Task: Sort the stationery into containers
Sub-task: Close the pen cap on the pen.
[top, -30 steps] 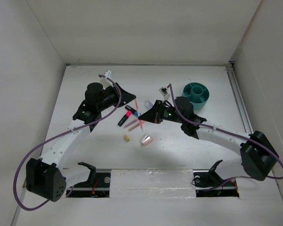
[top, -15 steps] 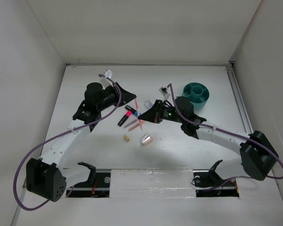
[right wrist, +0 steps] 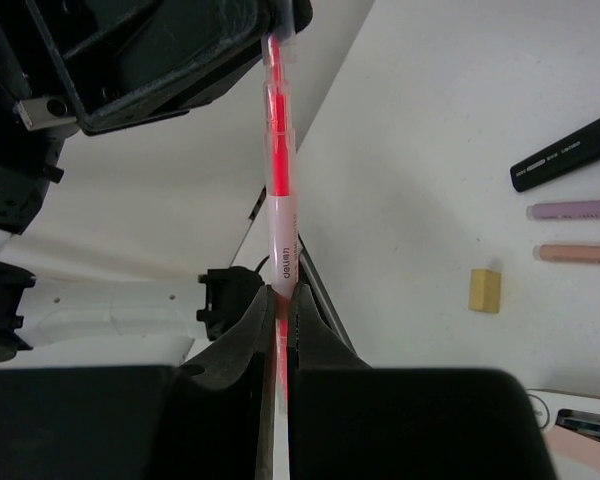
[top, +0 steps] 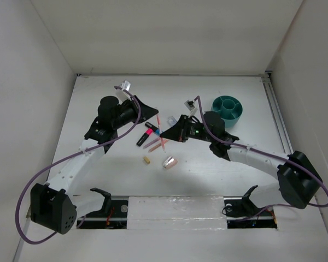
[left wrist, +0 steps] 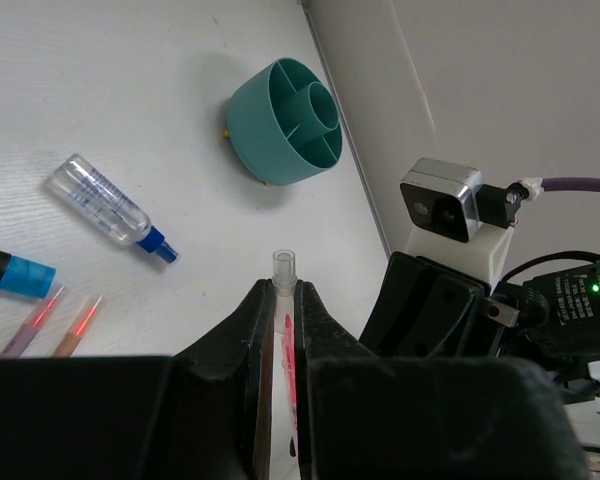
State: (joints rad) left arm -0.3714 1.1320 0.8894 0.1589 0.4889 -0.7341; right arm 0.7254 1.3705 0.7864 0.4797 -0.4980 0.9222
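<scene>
A thin pink pen (right wrist: 279, 180) is held off the table between both grippers. My left gripper (left wrist: 283, 300) is shut on its clear end (left wrist: 283, 268). My right gripper (right wrist: 281, 300) is shut on its middle. In the top view the two grippers, left (top: 153, 114) and right (top: 167, 127), meet tip to tip over the pile. On the table lie a black marker with a pink cap (top: 144, 135), a blue-capped marker (left wrist: 15, 272), two thin pink pens (top: 156, 144), a clear blue-capped tube (left wrist: 110, 208), a tan block (top: 146, 160) and a silver-pink oval piece (top: 170, 161). The teal divided bowl (top: 227, 109) stands at the back right.
White walls close in the table on the left, back and right. A raised rail (top: 277, 117) runs along the right edge past the bowl. The arm bases and black clamps (top: 101, 195) sit at the near edge.
</scene>
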